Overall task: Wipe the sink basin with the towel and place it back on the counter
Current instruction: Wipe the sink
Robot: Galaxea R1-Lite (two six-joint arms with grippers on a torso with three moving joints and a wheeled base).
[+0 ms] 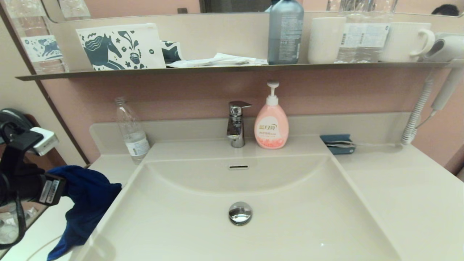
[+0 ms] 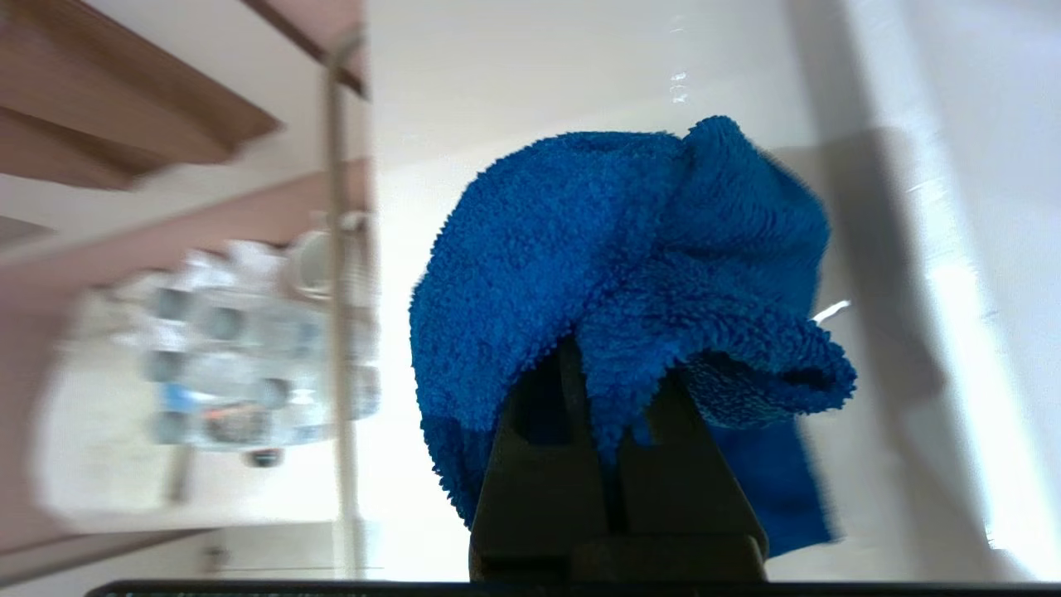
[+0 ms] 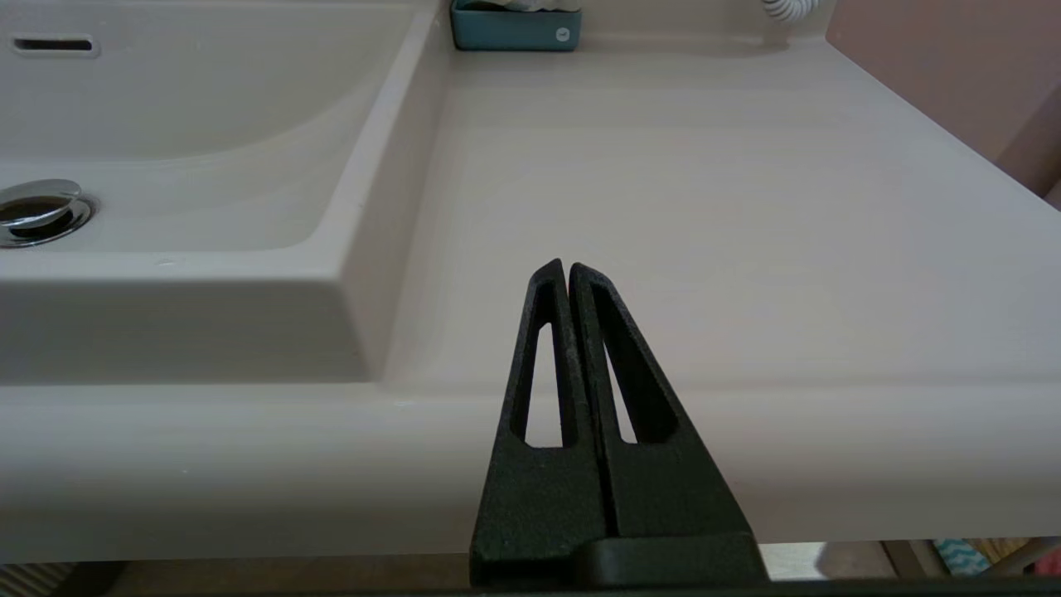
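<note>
A: The towel [image 1: 85, 203], where is it now?

B: I see it in my left gripper [image 2: 609, 373], at the left side of the sink basin [image 1: 253, 203]. The jaws are closed tight on a fold of the blue cloth, and the rest hangs down loose. It is over the left part of the counter [image 1: 398, 195], just beside the basin edge, not inside the basin. In the head view I cannot tell if the lower end touches the counter.

A: And the right gripper [image 3: 568, 267]?

B: It is at the front edge of the counter, right of the basin. Fingers are pressed together, nothing between them. It is only in the right wrist view, not in the head view.

A: Basin itself?

B: The chrome drain plug [image 1: 240, 212] is in the middle, the overflow slot [image 1: 238, 167] on the back wall. Behind it stand the faucet [image 1: 236, 123] and a pink soap btl [image 1: 271, 125], just beside each other. A clear plastic btl [image 1: 132, 132] stands at the back left corner.
</note>
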